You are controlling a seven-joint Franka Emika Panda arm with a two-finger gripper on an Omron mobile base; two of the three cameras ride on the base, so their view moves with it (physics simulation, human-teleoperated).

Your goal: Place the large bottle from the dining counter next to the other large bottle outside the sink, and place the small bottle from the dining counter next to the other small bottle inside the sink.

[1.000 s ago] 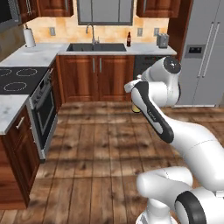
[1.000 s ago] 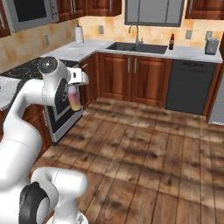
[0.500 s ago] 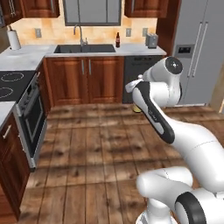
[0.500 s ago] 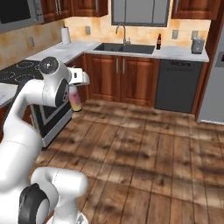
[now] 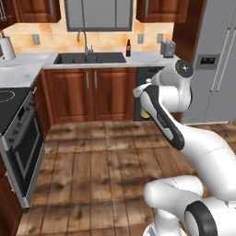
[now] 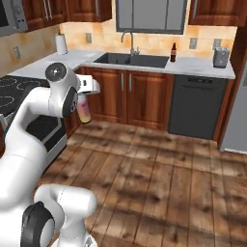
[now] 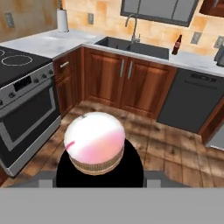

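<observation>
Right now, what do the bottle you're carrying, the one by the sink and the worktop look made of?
The large bottle: clear plastic or glass, glossy; pink-to-yellow tint shows through, with a white cap. The other large bottle: dark brown glass, probably, with a red label. Kitchen worktop: pale polished stone, marble-like, faintly veined. All rendered, so these are looks only.

Sink [image 5: 90, 58] interior, claw [image 7: 99, 175] fingertips hidden.
</observation>
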